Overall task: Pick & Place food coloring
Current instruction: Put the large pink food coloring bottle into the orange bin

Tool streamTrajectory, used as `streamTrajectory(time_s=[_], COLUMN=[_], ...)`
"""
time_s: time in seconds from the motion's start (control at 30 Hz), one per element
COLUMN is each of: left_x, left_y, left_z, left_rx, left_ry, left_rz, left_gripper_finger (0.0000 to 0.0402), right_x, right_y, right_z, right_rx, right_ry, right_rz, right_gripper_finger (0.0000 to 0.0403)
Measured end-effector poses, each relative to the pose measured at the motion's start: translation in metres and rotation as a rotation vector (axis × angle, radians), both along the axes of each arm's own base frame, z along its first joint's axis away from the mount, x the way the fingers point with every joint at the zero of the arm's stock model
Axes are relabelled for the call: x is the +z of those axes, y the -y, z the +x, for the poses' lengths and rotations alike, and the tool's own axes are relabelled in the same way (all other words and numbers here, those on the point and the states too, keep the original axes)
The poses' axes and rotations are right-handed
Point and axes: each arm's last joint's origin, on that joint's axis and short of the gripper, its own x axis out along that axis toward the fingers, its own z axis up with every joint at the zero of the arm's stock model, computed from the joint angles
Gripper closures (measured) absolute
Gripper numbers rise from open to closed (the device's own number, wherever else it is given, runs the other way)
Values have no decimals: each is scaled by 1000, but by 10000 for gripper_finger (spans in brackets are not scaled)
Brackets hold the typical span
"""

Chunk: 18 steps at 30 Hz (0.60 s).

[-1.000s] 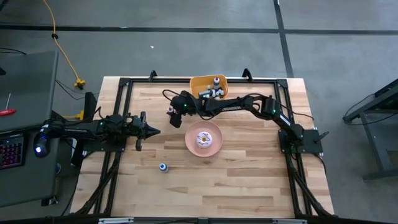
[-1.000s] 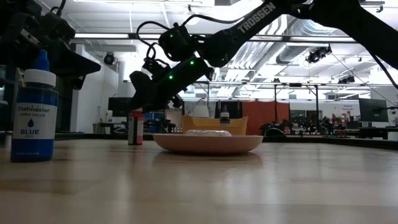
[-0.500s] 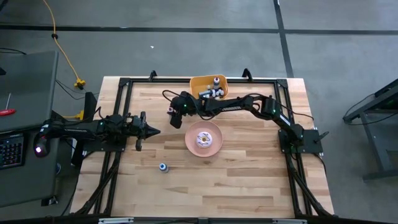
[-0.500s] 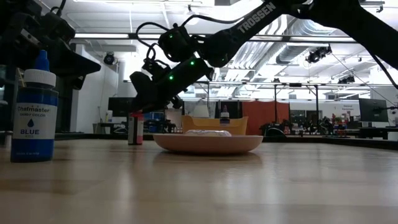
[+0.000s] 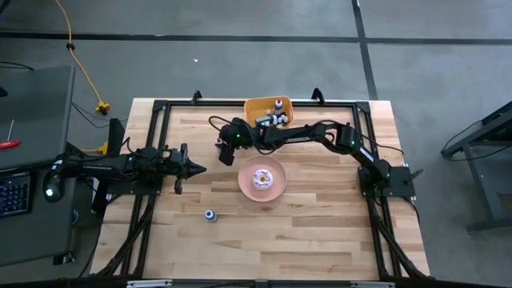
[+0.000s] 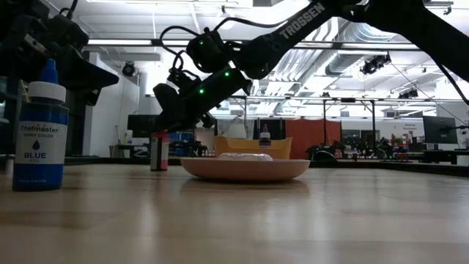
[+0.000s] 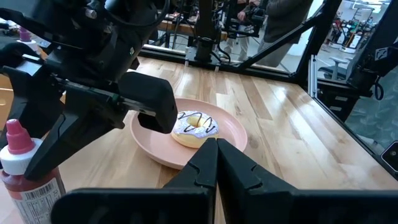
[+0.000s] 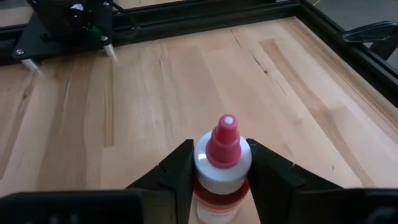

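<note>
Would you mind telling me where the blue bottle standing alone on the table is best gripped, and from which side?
Grip the blue bottle across its straight cylindrical body, below the white collar; the tapered tip looks too narrow. It stands upright with open wood around it, so coming down from above, fingers straddling the body, seems best. The left gripper is nearer.

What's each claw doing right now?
Left claw: shut, holding nothing.
Right claw: shut on the red food coloring bottle.

The red-capped bottle (image 6: 159,151) still stands on the table (image 6: 234,213) between the right gripper's (image 8: 222,171) fingers
</note>
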Motion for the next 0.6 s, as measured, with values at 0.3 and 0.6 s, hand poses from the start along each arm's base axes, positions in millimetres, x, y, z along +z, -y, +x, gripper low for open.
streamTrajectory(time_s=[0.3, 0.6], left_x=[0, 0], left_y=[0, 0], left_z=[0, 0], left_rx=[0, 0], left_ry=[0, 0], left_rz=[0, 0], left_gripper_finger=[401, 401], right_x=[13, 55], right_y=[0, 3], right_z=[5, 14], right_rx=[14, 18], right_ry=[35, 20], right_rz=[-1, -56], right_gripper_finger=[288, 288])
